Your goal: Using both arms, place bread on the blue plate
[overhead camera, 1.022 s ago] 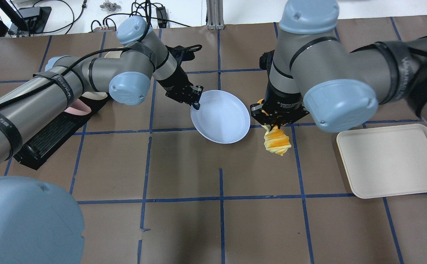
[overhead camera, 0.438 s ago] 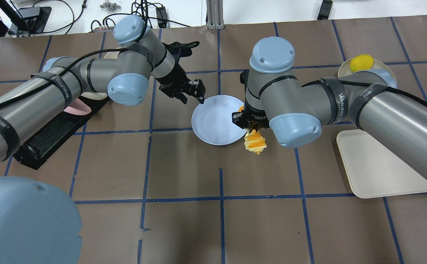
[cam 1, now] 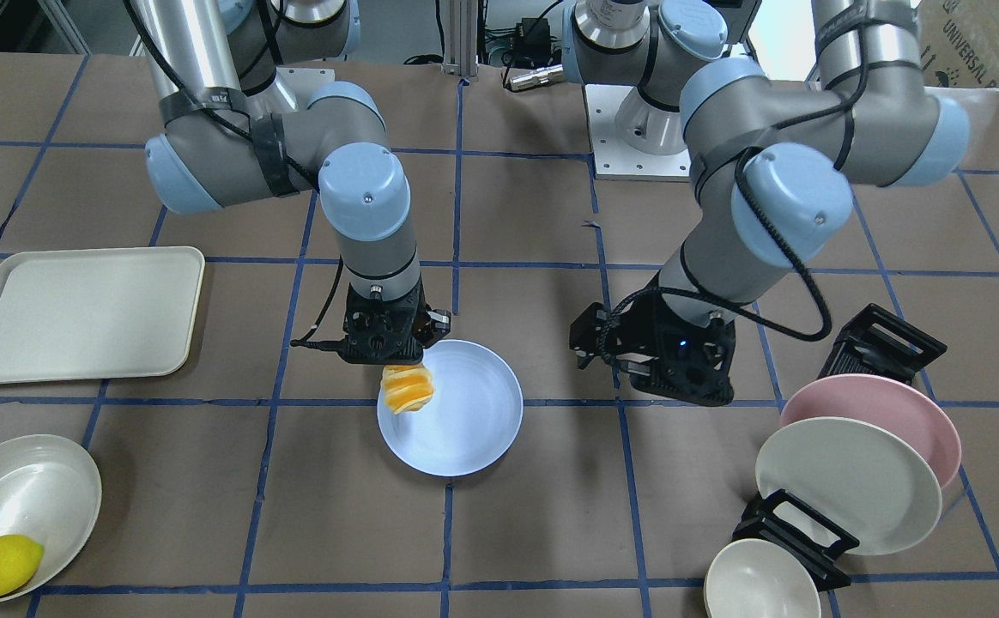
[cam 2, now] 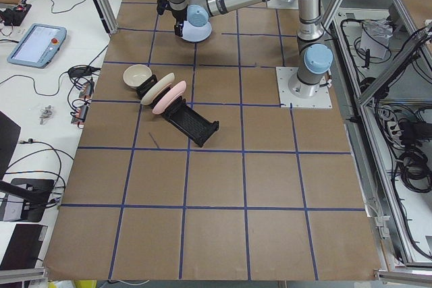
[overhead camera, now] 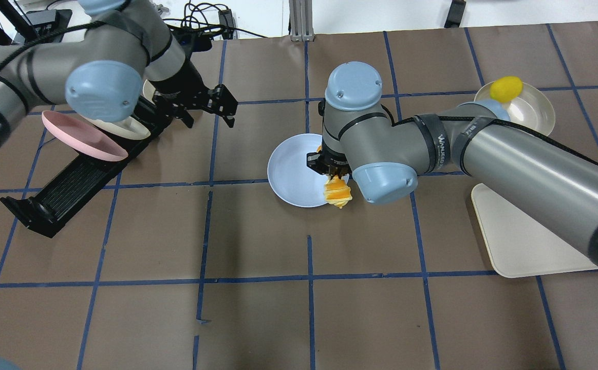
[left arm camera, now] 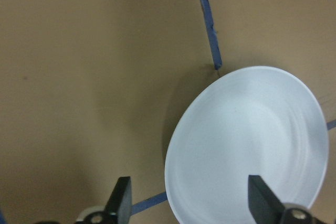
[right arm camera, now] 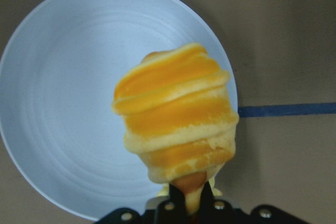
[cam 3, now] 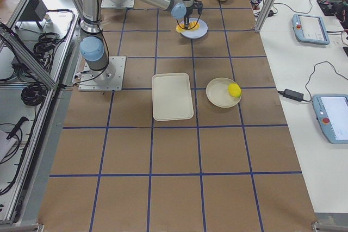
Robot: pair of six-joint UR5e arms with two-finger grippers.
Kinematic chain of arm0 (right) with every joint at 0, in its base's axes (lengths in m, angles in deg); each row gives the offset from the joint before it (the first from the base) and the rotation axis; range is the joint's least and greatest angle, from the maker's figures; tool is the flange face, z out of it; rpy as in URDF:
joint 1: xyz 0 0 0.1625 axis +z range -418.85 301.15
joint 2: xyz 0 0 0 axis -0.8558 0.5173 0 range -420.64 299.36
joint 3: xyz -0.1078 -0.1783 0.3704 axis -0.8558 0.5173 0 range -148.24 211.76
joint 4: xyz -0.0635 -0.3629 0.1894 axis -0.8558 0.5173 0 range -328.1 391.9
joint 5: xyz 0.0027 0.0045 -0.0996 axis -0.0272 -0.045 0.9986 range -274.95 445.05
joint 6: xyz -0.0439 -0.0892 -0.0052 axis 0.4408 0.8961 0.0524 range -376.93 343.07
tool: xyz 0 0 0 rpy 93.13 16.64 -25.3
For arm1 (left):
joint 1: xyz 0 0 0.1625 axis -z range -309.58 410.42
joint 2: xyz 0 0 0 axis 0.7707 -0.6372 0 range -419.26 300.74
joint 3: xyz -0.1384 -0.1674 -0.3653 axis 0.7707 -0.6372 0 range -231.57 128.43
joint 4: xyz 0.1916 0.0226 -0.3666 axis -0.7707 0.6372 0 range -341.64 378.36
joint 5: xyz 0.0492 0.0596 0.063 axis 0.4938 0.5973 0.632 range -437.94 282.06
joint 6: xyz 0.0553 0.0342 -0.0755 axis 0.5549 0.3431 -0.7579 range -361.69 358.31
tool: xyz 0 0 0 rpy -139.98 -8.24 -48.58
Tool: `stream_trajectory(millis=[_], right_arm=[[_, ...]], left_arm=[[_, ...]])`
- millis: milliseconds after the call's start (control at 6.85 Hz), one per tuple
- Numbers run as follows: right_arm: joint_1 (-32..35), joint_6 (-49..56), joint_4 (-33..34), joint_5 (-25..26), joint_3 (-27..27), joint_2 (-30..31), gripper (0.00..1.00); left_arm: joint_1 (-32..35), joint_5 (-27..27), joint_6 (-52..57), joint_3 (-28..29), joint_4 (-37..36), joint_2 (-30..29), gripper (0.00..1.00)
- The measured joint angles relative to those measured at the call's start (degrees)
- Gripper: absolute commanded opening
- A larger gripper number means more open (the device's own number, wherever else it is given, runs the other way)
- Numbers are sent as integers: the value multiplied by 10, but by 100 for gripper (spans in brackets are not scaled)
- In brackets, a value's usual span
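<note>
The blue plate (overhead camera: 291, 172) lies flat on the table near its middle. My right gripper (overhead camera: 331, 174) is shut on one end of the orange-and-cream striped bread (overhead camera: 338, 193), which hangs down over the plate's right rim. In the right wrist view the bread (right arm camera: 176, 119) hangs above the plate (right arm camera: 63, 103), partly past its edge. In the front-facing view the bread (cam 1: 408, 389) is over the plate (cam 1: 465, 421). My left gripper (overhead camera: 222, 109) is open and empty, well left of the plate, near the rack. Its fingers (left arm camera: 122, 202) stand wide apart, the plate (left arm camera: 247, 145) beyond them.
A black dish rack (overhead camera: 73, 180) at the left holds a pink plate (overhead camera: 80, 136) and a cream plate (cam 1: 847, 485). A small bowl (cam 1: 761, 584) stands by it. A cream tray (overhead camera: 530, 236) lies at the right. A bowl (overhead camera: 533, 110) with a lemon (overhead camera: 506, 88) is behind it.
My left gripper let go of the plate's rim and drew back left toward the rack. The plate settled flat. My right gripper carried the bread left over the plate's rim.
</note>
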State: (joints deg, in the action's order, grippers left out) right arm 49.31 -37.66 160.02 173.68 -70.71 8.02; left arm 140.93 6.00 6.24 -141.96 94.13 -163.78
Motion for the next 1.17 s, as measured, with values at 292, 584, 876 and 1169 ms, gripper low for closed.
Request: stream_trajectory(millis=[292,584,876,1169], right_arm=[[22,-20,7,6,38,-41,5],[28,-28,6,9,56,-57,43],[26,-26,5,7,55,-65,100],[23,-25,5,7,52,-65,100]], left_arm=[[1,67,0,44,97,46,100],[9,71,-6,75,151,71,100],[5,66,-15,67,168,94,100],[3,67,-44,67,173,99,100]])
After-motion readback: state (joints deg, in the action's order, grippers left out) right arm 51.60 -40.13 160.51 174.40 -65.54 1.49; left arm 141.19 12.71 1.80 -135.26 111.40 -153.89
